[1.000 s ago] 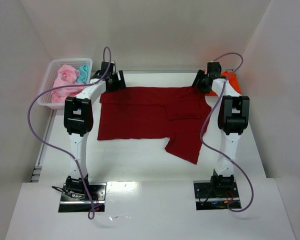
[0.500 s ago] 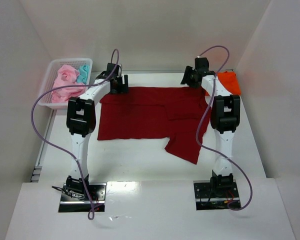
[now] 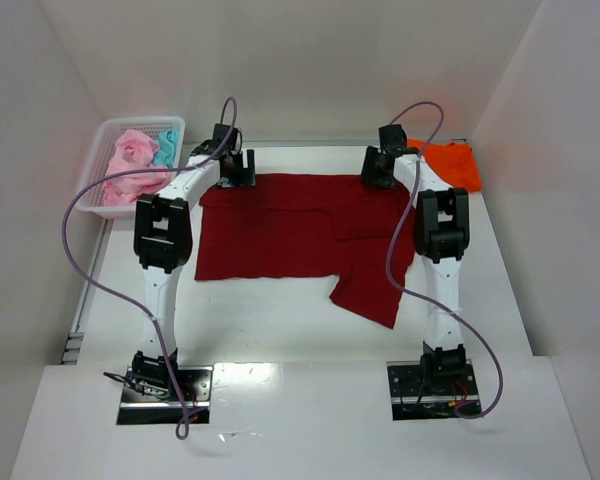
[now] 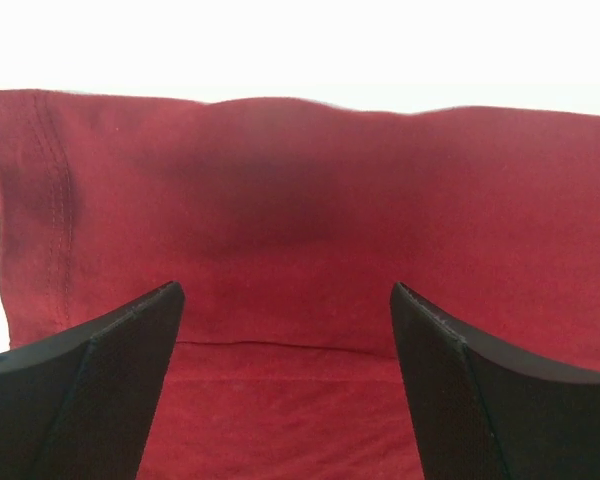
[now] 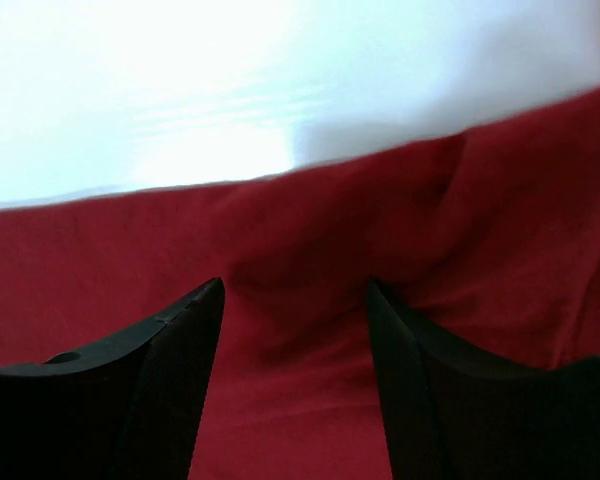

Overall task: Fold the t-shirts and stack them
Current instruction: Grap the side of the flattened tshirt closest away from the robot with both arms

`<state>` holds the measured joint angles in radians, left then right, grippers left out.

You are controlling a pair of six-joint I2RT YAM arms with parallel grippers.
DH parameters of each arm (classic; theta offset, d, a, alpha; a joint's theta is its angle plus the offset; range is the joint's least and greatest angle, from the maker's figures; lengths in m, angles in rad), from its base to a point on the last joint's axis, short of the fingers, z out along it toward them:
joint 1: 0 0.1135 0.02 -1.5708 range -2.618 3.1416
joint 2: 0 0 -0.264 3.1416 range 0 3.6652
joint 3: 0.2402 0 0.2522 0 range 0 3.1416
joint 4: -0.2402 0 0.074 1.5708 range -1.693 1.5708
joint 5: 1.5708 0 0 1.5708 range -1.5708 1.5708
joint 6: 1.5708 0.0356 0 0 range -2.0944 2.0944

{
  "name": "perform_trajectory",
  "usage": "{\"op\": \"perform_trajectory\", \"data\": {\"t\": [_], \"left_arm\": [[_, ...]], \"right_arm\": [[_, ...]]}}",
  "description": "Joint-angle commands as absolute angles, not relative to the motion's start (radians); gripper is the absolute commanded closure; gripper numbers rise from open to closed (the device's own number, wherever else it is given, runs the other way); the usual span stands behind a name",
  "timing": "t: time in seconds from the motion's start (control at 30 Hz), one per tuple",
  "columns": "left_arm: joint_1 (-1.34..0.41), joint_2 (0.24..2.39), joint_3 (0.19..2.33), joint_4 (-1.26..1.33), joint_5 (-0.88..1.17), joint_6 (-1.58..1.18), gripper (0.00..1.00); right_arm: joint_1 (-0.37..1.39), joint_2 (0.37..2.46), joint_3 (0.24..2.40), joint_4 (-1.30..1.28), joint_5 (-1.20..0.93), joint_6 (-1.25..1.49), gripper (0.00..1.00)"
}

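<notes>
Basket: a white mesh basket [image 3: 93, 172] stood at the far left, beside the left arm.
Pink t-shirts: the pink t-shirts [image 3: 130, 165] lay crumpled in a heap inside the basket.
Teal t-shirt: a teal t-shirt [image 3: 164, 150] sat in the basket's far right part, touching the pink heap.
Left claw: the left claw [image 3: 238, 170] hung over the far left edge of the red cloth. In the wrist view [image 4: 285, 290] its fingers stood wide apart, gripping nothing, with red fabric and a stitched hem showing in the gap.
Dark red t-shirt: the dark red t-shirt [image 3: 275, 230] lay spread flat on the table [image 3: 280, 315] between the two arms. A folded patch lay on its right half, and a flap stuck out toward the near edge at the lower right.
Right claw: the right claw [image 3: 378, 168] hung over the far right edge of the same shirt. Its wrist view [image 5: 295, 285] showed the fingers parted, less widely than the left pair, with wrinkled red cloth below them and nothing pinched.
Orange t-shirt: an orange t-shirt [image 3: 450, 163] lay at the far right corner of the table, just beside the right arm.
</notes>
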<state>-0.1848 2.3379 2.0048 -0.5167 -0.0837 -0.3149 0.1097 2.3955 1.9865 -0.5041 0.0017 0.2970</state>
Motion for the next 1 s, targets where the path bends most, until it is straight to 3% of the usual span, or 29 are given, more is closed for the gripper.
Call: {"op": "perform_trajectory", "data": {"t": [0.0,0.33,0.67,0.97], "left_arm": [[-0.179,2.367,2.049,-0.551,-0.101,-0.296,0.08],[-0.143,2.444,2.149,-0.597,-0.044,-0.319,0.08],[-0.143,2.594,2.425,-0.712,-0.044,-0.299,0.07],[-0.143,2.542,2.462,-0.739,-0.074,-0.272,0.07]], "right_arm": [[0.13,2.453,2.057,-0.535,0.021,0.281,0.36],[0.149,2.522,2.215,-0.56,0.012,0.31,0.32],[0.149,2.563,2.246,-0.569,0.034,0.31,0.29],[0.14,2.585,2.373,-0.563,-0.021,0.319,0.29]]}}
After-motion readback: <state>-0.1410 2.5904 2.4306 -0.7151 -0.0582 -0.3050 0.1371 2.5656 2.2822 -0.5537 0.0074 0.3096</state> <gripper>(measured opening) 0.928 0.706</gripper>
